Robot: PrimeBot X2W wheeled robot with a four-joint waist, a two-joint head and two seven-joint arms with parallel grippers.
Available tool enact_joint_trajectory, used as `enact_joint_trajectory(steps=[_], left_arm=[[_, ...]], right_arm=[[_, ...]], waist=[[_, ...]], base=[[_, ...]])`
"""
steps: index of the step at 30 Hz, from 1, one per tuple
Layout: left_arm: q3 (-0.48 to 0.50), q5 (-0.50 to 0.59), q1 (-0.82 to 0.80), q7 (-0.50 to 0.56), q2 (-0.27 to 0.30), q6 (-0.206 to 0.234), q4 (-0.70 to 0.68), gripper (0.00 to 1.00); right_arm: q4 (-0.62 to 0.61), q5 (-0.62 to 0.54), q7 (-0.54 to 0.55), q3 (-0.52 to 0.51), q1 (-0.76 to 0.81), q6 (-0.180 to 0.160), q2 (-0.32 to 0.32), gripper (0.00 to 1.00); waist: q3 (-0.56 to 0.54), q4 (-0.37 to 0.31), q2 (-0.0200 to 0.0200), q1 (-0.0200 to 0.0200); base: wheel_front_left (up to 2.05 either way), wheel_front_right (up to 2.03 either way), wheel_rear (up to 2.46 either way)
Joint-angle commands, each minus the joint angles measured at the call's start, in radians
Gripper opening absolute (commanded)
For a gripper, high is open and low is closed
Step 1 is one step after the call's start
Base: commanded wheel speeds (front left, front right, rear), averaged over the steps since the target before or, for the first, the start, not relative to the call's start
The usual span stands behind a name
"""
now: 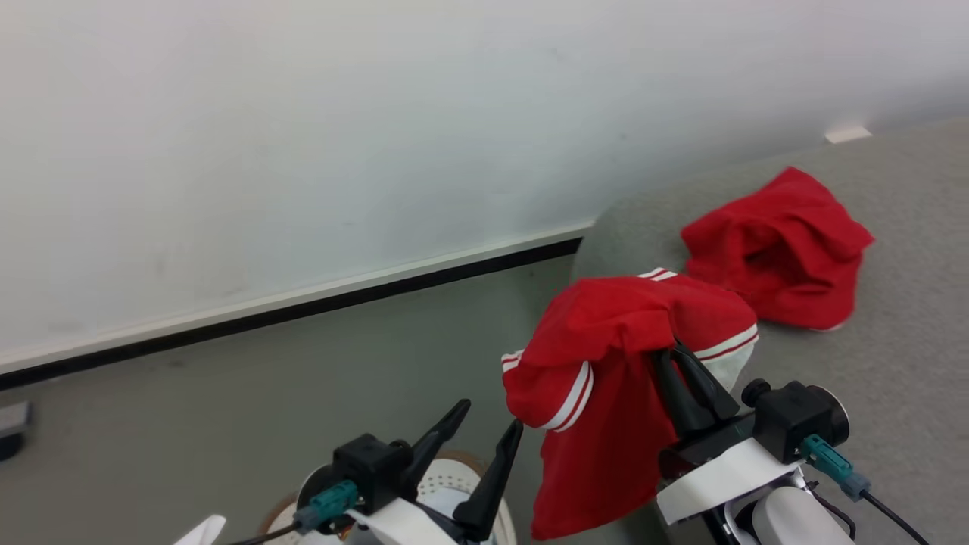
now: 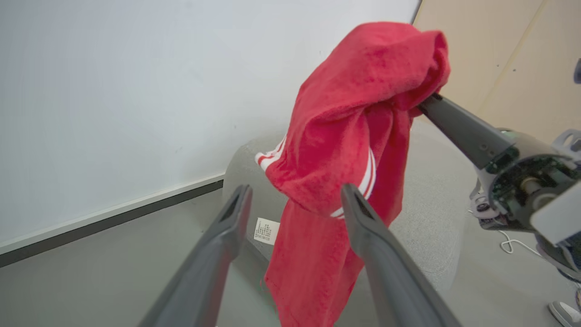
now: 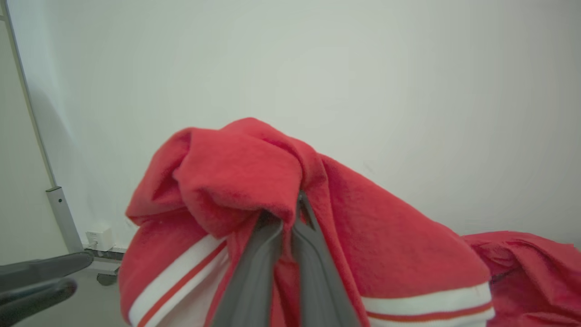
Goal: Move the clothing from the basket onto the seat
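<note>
Right claw: the right claw [image 1: 672, 352] is clamping shut on a bright red soft fabric garment [image 1: 606, 356] with thin white stripes on its cuffs, its two dark fingers pressing together.
Garment against the right claw: the bright red soft fabric garment is bunching over the fingertips and draping around them. Most of the cloth is hanging down to the claw's left in the head view, with one striped cuff falling on each side of the fingers. In the right wrist view the fold [image 3: 236, 177] is sitting right on top of the closed tips of the right claw [image 3: 288, 213].
Left claw: the left claw [image 1: 490, 415] is standing wide apart and gripping nothing. It is pointing up just beside the lower left cuff of the hanging cloth, and contact cannot be told.
Left wrist view: the garment [image 2: 354, 113] is dangling beyond the spread fingers of the left claw [image 2: 296, 188].
Seat: the large light grey woven-fabric sofa [image 1: 908, 341] is lying under the right claw, and the held garment is hanging over its rounded corner, hem trailing past the edge.
Second garment: another crumpled red garment [image 1: 780, 250] is lying on the sofa, just beyond the held one and apart from both claws.
Basket: the oval white plastic basket with small holes and a brown rim [image 1: 447, 481] is showing below the left claw, largely hidden by it.
</note>
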Motion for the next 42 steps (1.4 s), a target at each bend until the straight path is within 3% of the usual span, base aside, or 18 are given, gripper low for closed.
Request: enact_joint_trajectory(steps=[1,7,11,18,26,29,35,39,42], left_arm=[[-0.003,-0.013,-0.008,-0.006,0.002,0.000,-0.003,1.00],[-0.027,-0.002,-0.019,-0.008,-0.001,-0.008,-0.021,1.00],[-0.043,0.012,-0.042,-0.005,0.004,-0.012,-0.042,1.00],[-0.058,0.036,-0.108,0.025,0.048,-0.027,-0.101,1.00],[-0.041,0.043,-0.221,0.084,0.135,-0.041,-0.209,1.00],[-0.023,0.036,-0.259,0.108,0.165,-0.044,-0.249,1.00],[0.026,0.016,-0.309,0.130,0.211,-0.042,-0.315,1.00],[0.047,0.003,-0.314,0.138,0.231,-0.038,-0.331,1.00],[0.058,-0.005,-0.309,0.131,0.237,-0.034,-0.334,1.00]], right_arm=[[-0.007,-0.002,0.000,-0.008,0.011,-0.002,-0.002,0.00],[-0.034,-0.015,0.000,-0.044,0.023,-0.002,-0.002,0.00],[-0.060,-0.022,0.000,-0.083,0.017,-0.002,-0.002,0.00],[-0.133,-0.054,0.000,-0.189,-0.074,-0.002,-0.001,0.00],[-0.157,-0.128,0.000,-0.377,-0.360,-0.002,-0.007,0.00],[-0.141,-0.148,0.000,-0.474,-0.514,-0.002,-0.045,0.00],[-0.055,-0.196,0.068,-0.711,-0.785,-0.002,-0.181,0.00],[0.036,-0.265,0.113,-0.844,-0.860,-0.002,-0.250,0.00],[0.109,-0.320,0.119,-0.931,-0.843,-0.002,-0.264,0.00]], waist=[[0.017,-0.041,0.0000,-0.0001],[0.061,-0.118,0.0000,-0.0001],[0.117,-0.133,0.0000,-0.0001],[0.277,-0.109,0.0000,-0.0001],[0.506,-0.063,0.0000,-0.0001],[0.587,-0.051,0.0000,-0.0001],[0.704,-0.014,0.0000,-0.0001],[0.746,0.008,0.0000,-0.0001],[0.766,0.025,0.0000,-0.0001]], base=[[0.00,0.00,0.00],[0.00,0.00,0.00],[0.00,0.00,0.00],[0.00,0.00,0.00],[0.00,0.00,0.00],[0.00,0.00,0.00],[0.00,0.00,0.00],[0.00,0.00,0.00],[0.00,0.00,0.00]])
